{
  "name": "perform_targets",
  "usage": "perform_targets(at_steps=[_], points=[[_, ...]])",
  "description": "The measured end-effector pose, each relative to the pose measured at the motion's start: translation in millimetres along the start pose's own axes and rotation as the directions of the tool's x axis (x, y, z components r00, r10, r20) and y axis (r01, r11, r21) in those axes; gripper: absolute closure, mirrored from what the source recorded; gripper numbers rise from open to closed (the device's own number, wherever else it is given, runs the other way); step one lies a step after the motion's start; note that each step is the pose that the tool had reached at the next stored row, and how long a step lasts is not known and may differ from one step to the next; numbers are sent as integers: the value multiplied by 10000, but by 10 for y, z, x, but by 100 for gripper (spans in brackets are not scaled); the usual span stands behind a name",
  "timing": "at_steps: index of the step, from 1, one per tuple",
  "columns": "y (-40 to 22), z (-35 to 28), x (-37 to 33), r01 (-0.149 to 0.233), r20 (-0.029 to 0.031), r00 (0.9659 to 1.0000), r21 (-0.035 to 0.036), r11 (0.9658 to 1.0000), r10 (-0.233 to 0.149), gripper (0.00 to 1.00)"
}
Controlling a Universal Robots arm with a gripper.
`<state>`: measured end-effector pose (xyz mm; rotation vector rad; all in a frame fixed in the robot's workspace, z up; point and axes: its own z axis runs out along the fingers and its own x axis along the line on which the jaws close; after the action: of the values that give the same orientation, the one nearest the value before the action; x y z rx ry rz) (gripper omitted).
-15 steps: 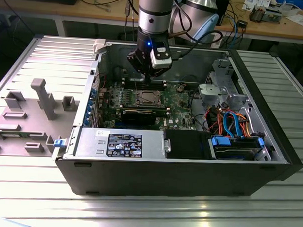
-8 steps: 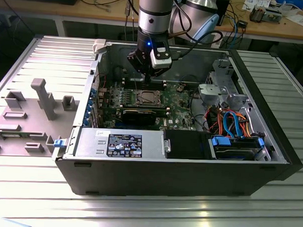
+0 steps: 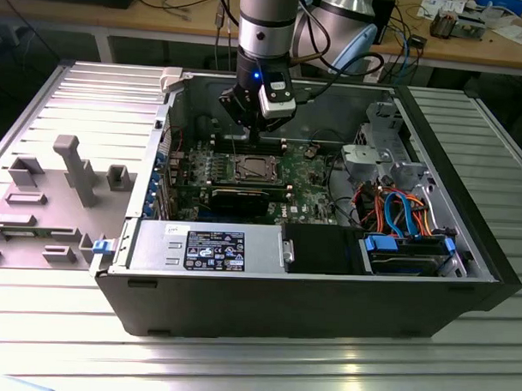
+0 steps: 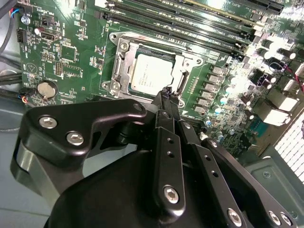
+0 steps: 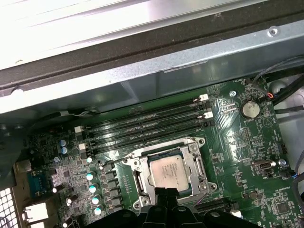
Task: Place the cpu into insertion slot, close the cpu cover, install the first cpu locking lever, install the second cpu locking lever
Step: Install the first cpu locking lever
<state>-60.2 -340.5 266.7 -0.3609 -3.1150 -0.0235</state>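
Cpu (image 4: 151, 73) sits under cover (image 4: 123, 64); gripper (image 4: 166, 95) pinched together, empty. Chip judged light, fragile; grip edges.

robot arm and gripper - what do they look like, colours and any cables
The arm is a silver-grey cylinder with a dark band and a small blue light at the wrist; a white box is mounted beside it, and black cables trail behind. The gripper is matt black, with linkage plates fixed by silver screws and slim jaws.

Ribbed metal table (image 3: 323, 369), cluttered wooden bench (image 3: 497, 54) behind
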Motion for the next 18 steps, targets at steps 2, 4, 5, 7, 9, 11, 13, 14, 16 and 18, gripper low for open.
perform_targets(at_steps=[2,4,5,7,9,11,13,14,16,18], points=[[-1,0,1,325,-5,9995,4,9995,-325,89],[-4,4,19,641,-7,9979,0,9979,-641,89],[-8,4,35,649,-9,9979,2,9979,-649,89],[-19,3,82,652,-9,9979,4,9979,-652,89],[-30,3,129,651,-9,9979,4,9979,-651,89],[-35,4,147,652,-8,9979,3,9979,-652,89],[-37,4,159,658,-9,9978,4,9978,-658,89],[-37,4,159,688,-9,9976,4,9976,-688,89],[-38,4,160,916,-14,9958,7,9958,-916,89],[-38,6,161,1203,22,9927,3,9927,-1203,89]])
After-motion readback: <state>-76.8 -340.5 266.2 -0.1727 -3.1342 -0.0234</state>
